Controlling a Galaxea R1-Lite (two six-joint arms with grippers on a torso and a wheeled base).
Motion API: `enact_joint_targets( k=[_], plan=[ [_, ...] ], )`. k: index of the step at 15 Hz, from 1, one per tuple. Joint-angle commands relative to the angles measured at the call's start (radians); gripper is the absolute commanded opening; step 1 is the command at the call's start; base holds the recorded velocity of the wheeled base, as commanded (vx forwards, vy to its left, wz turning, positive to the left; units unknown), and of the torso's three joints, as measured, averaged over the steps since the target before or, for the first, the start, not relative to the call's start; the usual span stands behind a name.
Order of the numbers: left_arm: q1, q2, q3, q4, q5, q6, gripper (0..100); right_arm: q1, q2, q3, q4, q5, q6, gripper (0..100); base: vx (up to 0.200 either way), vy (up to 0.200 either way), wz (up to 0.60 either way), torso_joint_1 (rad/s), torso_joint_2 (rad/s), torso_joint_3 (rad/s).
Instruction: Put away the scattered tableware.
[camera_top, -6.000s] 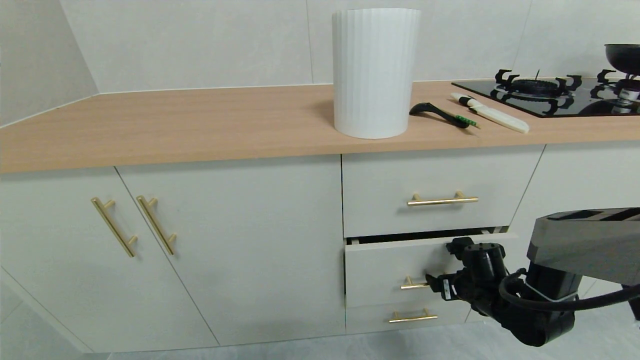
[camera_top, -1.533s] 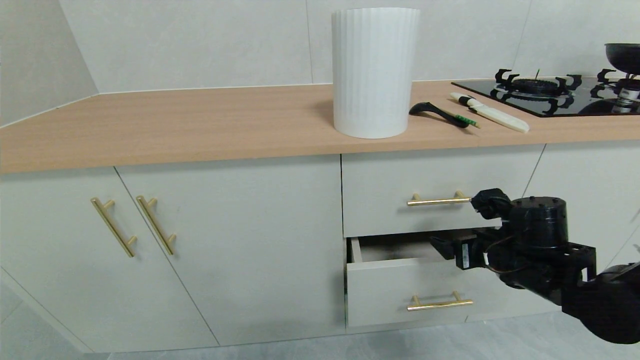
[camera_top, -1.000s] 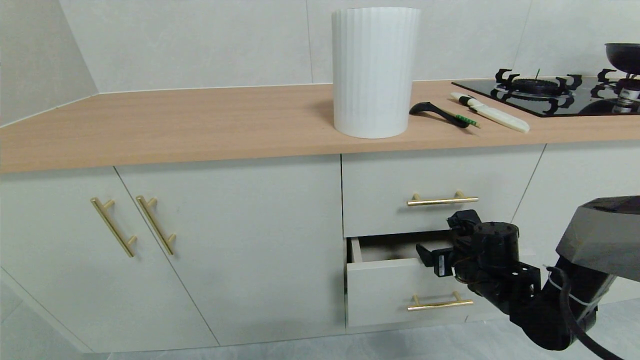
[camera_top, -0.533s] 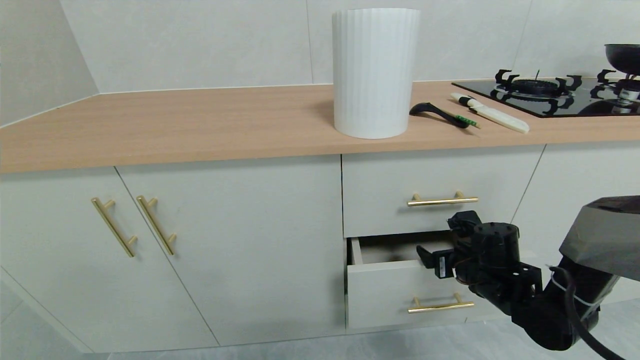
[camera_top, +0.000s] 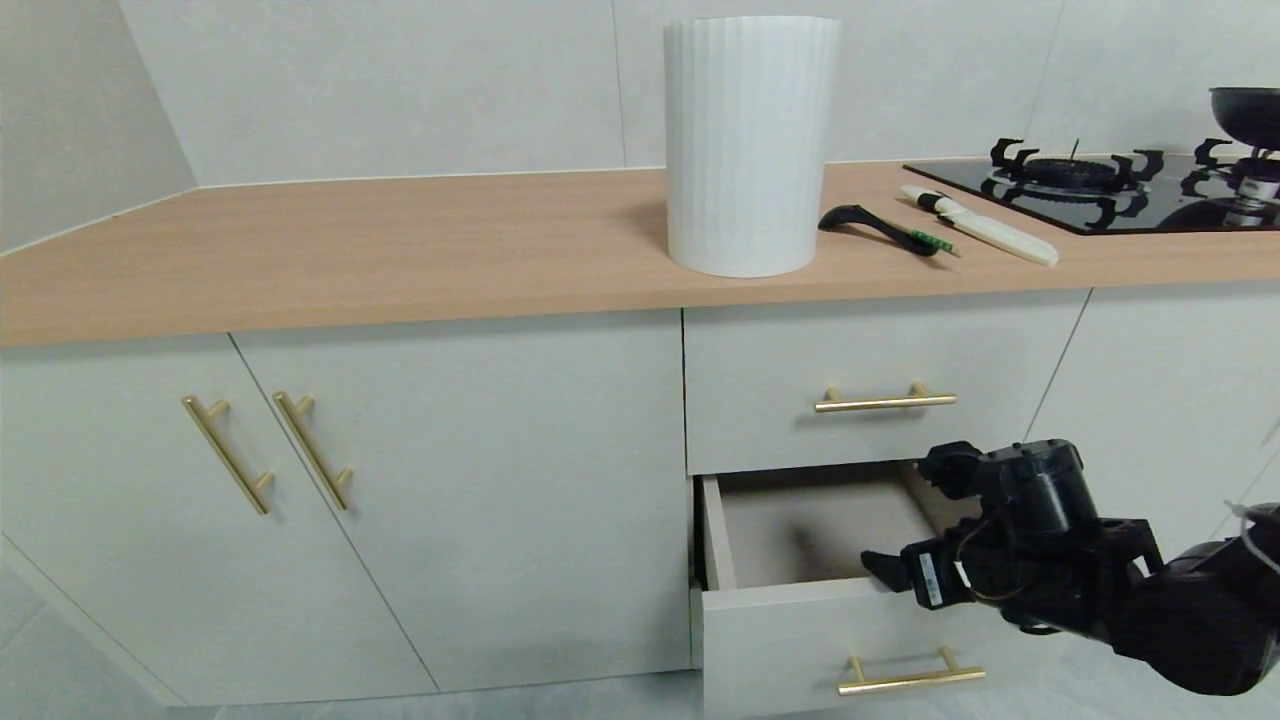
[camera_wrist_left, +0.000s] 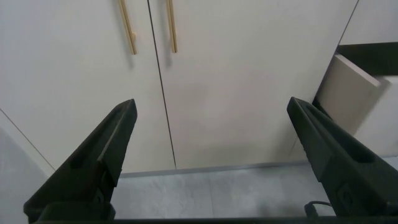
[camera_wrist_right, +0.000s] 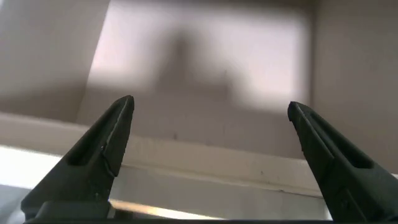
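A black spoon (camera_top: 880, 228) and a white knife (camera_top: 980, 228) lie on the wooden countertop (camera_top: 400, 250), right of a tall white ribbed container (camera_top: 750, 145). Below them the middle drawer (camera_top: 780, 640) stands pulled out, and its floor (camera_wrist_right: 205, 56) is bare. My right gripper (camera_top: 903, 513) hangs open over the drawer's front right part, its lower finger at the top edge of the front panel. In the right wrist view the gripper (camera_wrist_right: 210, 104) looks down into the drawer. My left gripper (camera_wrist_left: 211, 106) is open and holds nothing, low in front of the cabinet doors (camera_wrist_left: 205, 93).
A gas hob (camera_top: 1100, 185) with a black pan (camera_top: 1245, 110) sits at the countertop's right end. The top drawer (camera_top: 880, 400) is closed. Two cabinet doors with gold handles (camera_top: 265, 450) stand to the left. The open drawer juts out over the grey floor (camera_wrist_left: 205, 193).
The middle drawer has slid farther out toward me in the last half second. My right gripper moved up, and back with its front panel.
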Motion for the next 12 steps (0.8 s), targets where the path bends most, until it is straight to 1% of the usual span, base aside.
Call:
enact_joint_targets(
  k=[1, 3, 4, 6, 10, 12],
  plan=[
    [0.000, 0.000, 0.000, 0.000, -0.001, 0.000, 100, 0.001, -0.118, -0.025, 0.090, 0.035, 0.001, 100, 0.000, 0.000, 0.00, 0.000, 0.00, 0.000],
    [0.000, 0.000, 0.000, 0.000, 0.000, 0.000, 100, 0.003, -0.149, -0.057, 0.233, 0.063, 0.000, 100, 0.000, 0.000, 0.00, 0.000, 0.00, 0.000],
    [0.000, 0.000, 0.000, 0.000, 0.000, 0.000, 100, 0.006, -0.151, -0.071, 0.282, 0.063, 0.000, 100, 0.000, 0.000, 0.00, 0.000, 0.00, 0.000],
    [0.000, 0.000, 0.000, 0.000, 0.000, 0.000, 100, 0.015, -0.146, -0.083, 0.345, 0.063, -0.003, 100, 0.000, 0.000, 0.00, 0.000, 0.00, 0.000],
    [0.000, 0.000, 0.002, 0.000, 0.000, 0.000, 100, 0.029, -0.145, -0.090, 0.417, 0.063, -0.008, 100, 0.000, 0.000, 0.00, 0.000, 0.00, 0.000],
    [0.000, 0.000, 0.000, 0.000, 0.000, 0.000, 100, 0.029, -0.145, -0.108, 0.496, 0.061, -0.019, 100, 0.000, 0.000, 0.00, 0.000, 0.00, 0.000]
  ],
)
